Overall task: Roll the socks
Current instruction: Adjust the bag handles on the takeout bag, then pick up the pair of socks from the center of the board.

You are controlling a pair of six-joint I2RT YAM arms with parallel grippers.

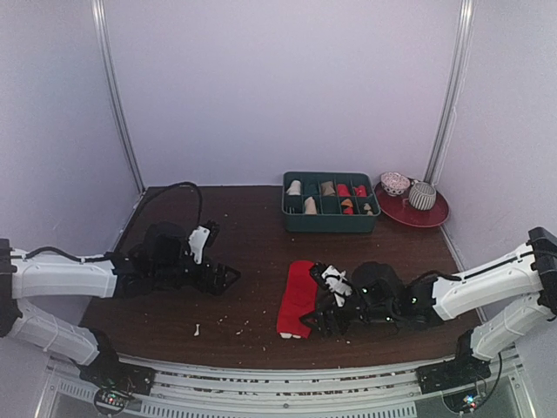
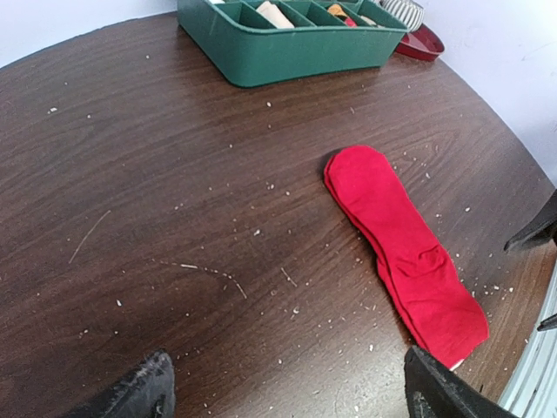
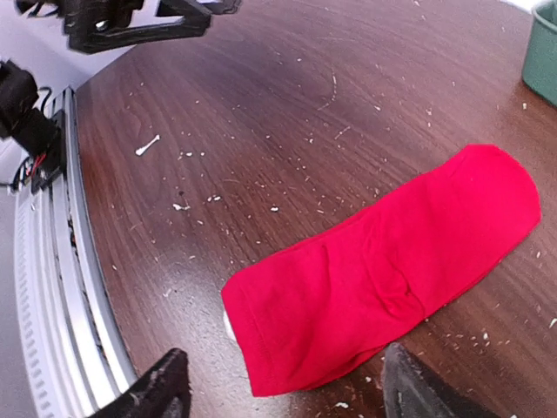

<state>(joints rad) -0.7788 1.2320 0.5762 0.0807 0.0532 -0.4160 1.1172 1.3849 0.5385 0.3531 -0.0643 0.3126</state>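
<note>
The red socks [image 1: 297, 296] lie flat and lengthwise on the dark wooden table, right of centre, apparently one layer on another [image 2: 400, 244]. A whitish bit peeks out under the near cuff edge [image 3: 228, 324]. My right gripper [image 1: 320, 318] is open just beside the cuff end of the socks [image 3: 392, 270]. Its fingertips [image 3: 170, 383] stand wide apart on either side of that end, and nothing is gripped [image 3: 283, 383]. My left gripper [image 1: 224, 277] is open over bare table to the left of the socks, with nothing between its fingers [image 2: 287, 383].
A green compartment tray [image 1: 329, 224] with small rolled bundles stands at the back right [image 2: 287, 57]. Beside it is a red plate [image 1: 416, 215] carrying a striped ball [image 1: 422, 195]. Lint specks are scattered over the table. A metal rail [image 3: 52, 261] runs along the near edge.
</note>
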